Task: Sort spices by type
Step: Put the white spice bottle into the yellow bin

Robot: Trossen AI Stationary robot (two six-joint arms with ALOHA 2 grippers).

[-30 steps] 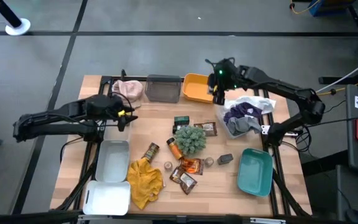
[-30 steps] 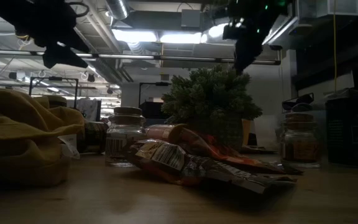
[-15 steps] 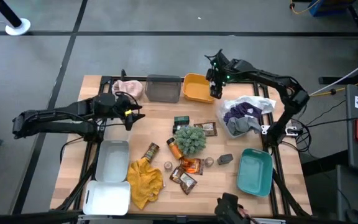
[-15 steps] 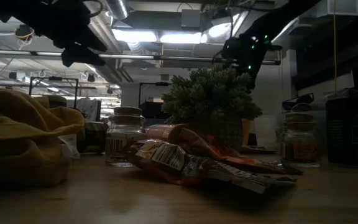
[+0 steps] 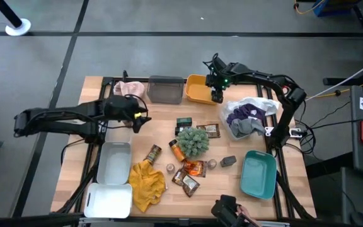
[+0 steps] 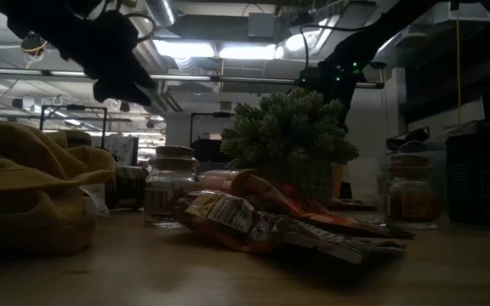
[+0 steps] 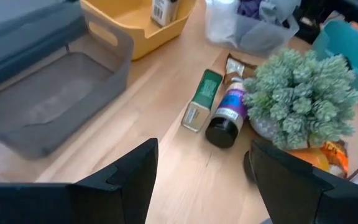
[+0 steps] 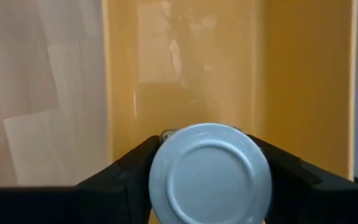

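My right gripper [image 5: 217, 94] hangs over the yellow bin [image 5: 196, 89] at the table's far edge, shut on a small jar with a pale grey lid [image 8: 210, 171]. My left gripper [image 5: 140, 120] is open and empty, left of the spices and above the table. The spices lie mid-table around the green plant ball [image 5: 193, 140]. They include a green box [image 7: 202, 99], a dark bottle with a purple label [image 7: 225, 115], orange bottles [image 5: 153, 153], glossy packets [image 5: 194, 168] and small jars [image 5: 212, 164]. My right gripper pinches the jar between its two fingers [image 8: 129, 177], one on each side just below the lid's rim [image 8: 160, 180]. The fingers point down from above. The jar is upright over the yellow bin's floor [image 8: 185, 68]; whether its base rests there is hidden by the lid.
A grey bin [image 5: 166, 89] and pink cloth [image 5: 130, 90] sit left of the yellow bin. A clear container of cloth [image 5: 247, 116] and a teal bin [image 5: 259, 173] stand at the right. White trays [image 5: 114, 162] and the mustard cloth [image 5: 147, 183] lie near left.
My right gripper has moved a little toward the table's left with the jar, from the yellow bin's right rim to over the bin, and its arm has swung toward the far edge. My left gripper has gone toward the table's right, toward the spices, and has come lower.
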